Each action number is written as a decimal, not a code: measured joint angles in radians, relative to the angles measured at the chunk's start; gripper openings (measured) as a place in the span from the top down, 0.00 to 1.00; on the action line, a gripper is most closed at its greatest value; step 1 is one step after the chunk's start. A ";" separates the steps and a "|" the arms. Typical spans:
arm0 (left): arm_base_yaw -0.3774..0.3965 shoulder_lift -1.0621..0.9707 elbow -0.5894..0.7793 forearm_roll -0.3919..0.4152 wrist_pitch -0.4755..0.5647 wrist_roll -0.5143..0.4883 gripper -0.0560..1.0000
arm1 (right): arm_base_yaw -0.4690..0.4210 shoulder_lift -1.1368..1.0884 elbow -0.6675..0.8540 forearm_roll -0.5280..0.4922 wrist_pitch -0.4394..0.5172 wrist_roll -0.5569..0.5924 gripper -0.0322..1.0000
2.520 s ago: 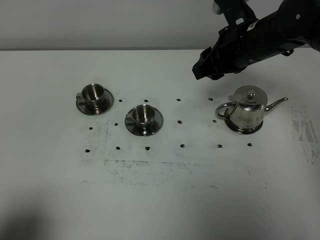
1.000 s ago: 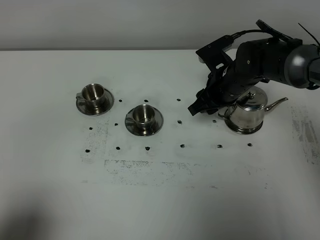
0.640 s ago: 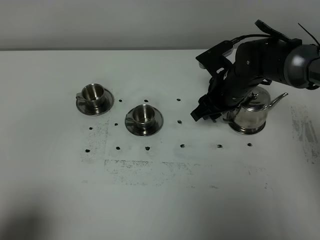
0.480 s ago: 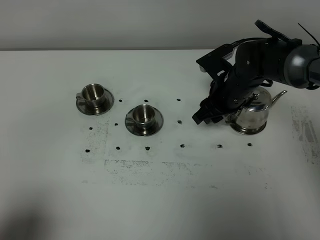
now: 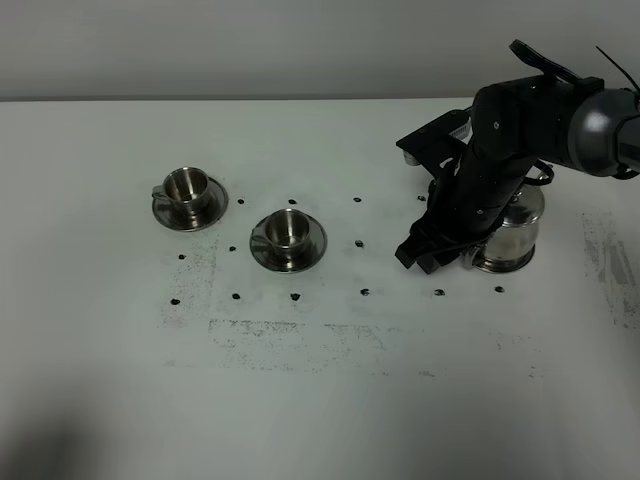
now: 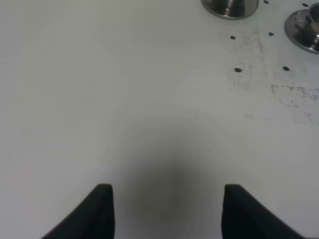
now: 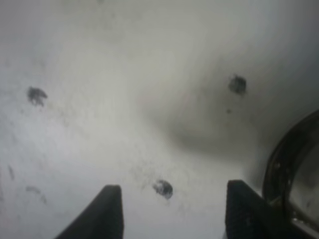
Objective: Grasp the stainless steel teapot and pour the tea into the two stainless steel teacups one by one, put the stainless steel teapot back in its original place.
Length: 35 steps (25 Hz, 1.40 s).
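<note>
The right arm (image 5: 505, 140) is folded steeply down, the right gripper (image 5: 425, 252) held low over the table (image 5: 100, 350) with jaws part open, empty. The stainless steel teapot (image 5: 512, 232) is stood upright just beside it; its spout direction cannot be told.

table (image 5: 100, 350): white, scuffed | black dots (image 5: 358, 243): scattered rows | wall (image 5: 200, 50): grey

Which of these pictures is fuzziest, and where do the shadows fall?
Right wrist view: the fuzziest, out of focus, the black dots smeared, a dark shadow beside a curved metal edge. Left wrist view: sharper, a faint soft shadow on the table by the left gripper. Exterior high view: sharp, evenly lit, only the lower-left corner dim.
</note>
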<state>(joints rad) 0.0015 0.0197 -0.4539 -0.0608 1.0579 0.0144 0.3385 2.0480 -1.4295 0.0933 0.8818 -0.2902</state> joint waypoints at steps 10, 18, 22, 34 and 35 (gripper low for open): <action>0.000 0.000 0.000 0.000 0.000 0.000 0.50 | 0.000 0.000 0.000 -0.052 0.093 0.045 0.55; 0.000 0.000 0.000 0.000 0.000 0.000 0.50 | 0.004 -0.062 0.000 -0.082 0.098 0.102 0.56; 0.000 0.000 0.000 0.000 0.000 -0.001 0.50 | 0.046 -0.095 0.000 -0.057 0.096 0.105 0.56; 0.000 0.000 0.000 0.000 0.000 -0.001 0.50 | 0.090 -0.299 0.382 0.081 -0.383 0.144 0.56; 0.000 0.000 0.000 0.000 0.000 -0.001 0.50 | 0.090 -0.302 0.414 0.090 -0.432 0.155 0.56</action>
<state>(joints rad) 0.0015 0.0197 -0.4539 -0.0608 1.0579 0.0134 0.4282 1.7465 -1.0159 0.1838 0.4494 -0.1349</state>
